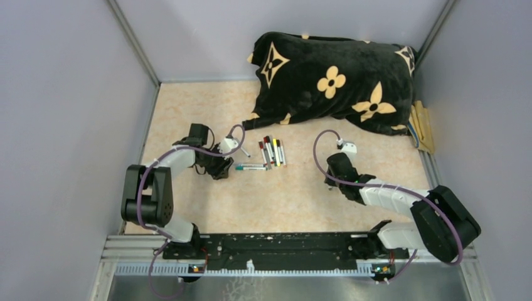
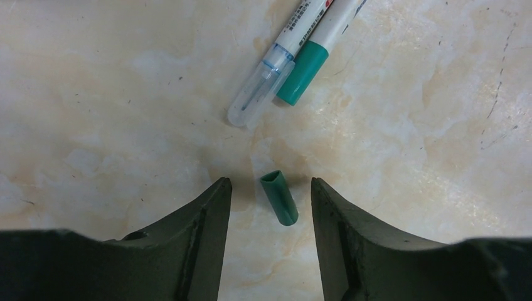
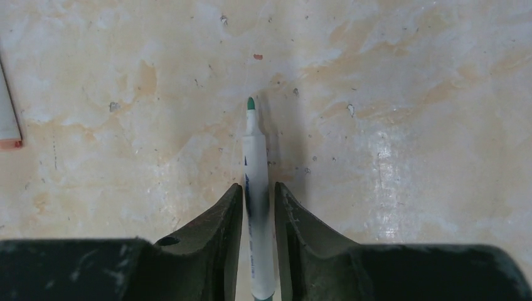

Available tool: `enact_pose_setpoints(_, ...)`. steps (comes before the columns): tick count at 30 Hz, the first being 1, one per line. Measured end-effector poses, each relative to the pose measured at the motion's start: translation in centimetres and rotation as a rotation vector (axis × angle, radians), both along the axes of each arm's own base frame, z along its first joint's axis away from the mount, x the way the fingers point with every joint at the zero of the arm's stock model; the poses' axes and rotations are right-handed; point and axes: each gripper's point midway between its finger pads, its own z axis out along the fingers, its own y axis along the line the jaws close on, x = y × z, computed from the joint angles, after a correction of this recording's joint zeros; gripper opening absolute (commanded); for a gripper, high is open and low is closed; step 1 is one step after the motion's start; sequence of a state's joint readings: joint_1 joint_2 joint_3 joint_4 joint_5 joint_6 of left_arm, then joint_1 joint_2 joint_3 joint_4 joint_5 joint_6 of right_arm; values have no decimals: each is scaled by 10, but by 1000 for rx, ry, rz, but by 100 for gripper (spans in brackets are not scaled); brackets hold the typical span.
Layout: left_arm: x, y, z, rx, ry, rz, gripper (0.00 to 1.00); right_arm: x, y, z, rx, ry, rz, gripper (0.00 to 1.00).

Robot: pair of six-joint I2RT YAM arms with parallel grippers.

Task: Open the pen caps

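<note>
Green and stubby, a loose pen cap (image 2: 280,199) lies on the marbled beige table (image 2: 94,94) between the fingers of the left gripper (image 2: 270,180), which stand well apart with bare table showing on either side of it; neither finger touches the cap. Its open end points away from the wrist. Just beyond it lie two pens side by side, slanting up to the right: a clear-capped pen (image 2: 258,94) with a blue ring at its collar, and touching it a teal-capped pen (image 2: 303,72). The right gripper (image 3: 257,188) has its fingers drawn close along both sides of an uncapped pen (image 3: 257,182), whose white barrel runs straight out between them to a bare green tip; whether they press the barrel or only flank it I cannot tell. At the left edge of that view sits a white barrel end (image 3: 7,119) with a reddish tip. From above, a row of pens (image 1: 272,152) lies between the two arms, and behind it a black pillow (image 1: 313,94) with cream flowers.
</note>
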State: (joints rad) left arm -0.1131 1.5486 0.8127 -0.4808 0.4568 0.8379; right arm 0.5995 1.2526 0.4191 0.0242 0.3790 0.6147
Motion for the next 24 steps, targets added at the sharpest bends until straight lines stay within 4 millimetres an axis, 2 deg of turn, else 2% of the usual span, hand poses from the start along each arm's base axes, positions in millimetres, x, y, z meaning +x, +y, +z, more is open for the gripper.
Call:
enact_pose_setpoints(4, -5, 1, 3, 3, 25, 4, 62, 6, 4, 0, 1, 3, 2, 28)
enact_pose_setpoints(7, -3, 2, 12, -2, 39, 16, 62, 7, 6, 0, 4, 2, 4, 27)
enact_pose_setpoints(11, 11, 3, 40, -32, 15, 42, 63, 7, 5, 0, 5, 3, 2, 22)
enact_pose_setpoints(15, 24, 3, 73, -74, -29, 61, 69, 7, 4, -1, 4, 7, 0, 21)
enact_pose_setpoints(17, 27, 2, 87, -91, -41, 65, 79, 7, 4, 0, -3, 13, 3, 22)
enact_pose_setpoints(19, 28, 0, 100, -108, -49, 69, 85, 7, 3, 3, -19, 23, 10, 28)
enact_pose_setpoints(20, 29, 0, 105, -115, -51, 70, 86, 8, 4, 5, -26, 25, 14, 35)
enact_pose_setpoints(21, 29, -1, 112, -125, -53, 72, 92, 10, 5, 11, -32, 20, 23, 44)
enact_pose_setpoints(22, 29, -1, 117, -131, -56, 74, 98, 14, 7, 19, -35, 7, 33, 49)
enact_pose_setpoints(24, 30, -1, 127, -146, -63, 83, 99, 24, 15, 39, -19, -36, 57, 54)
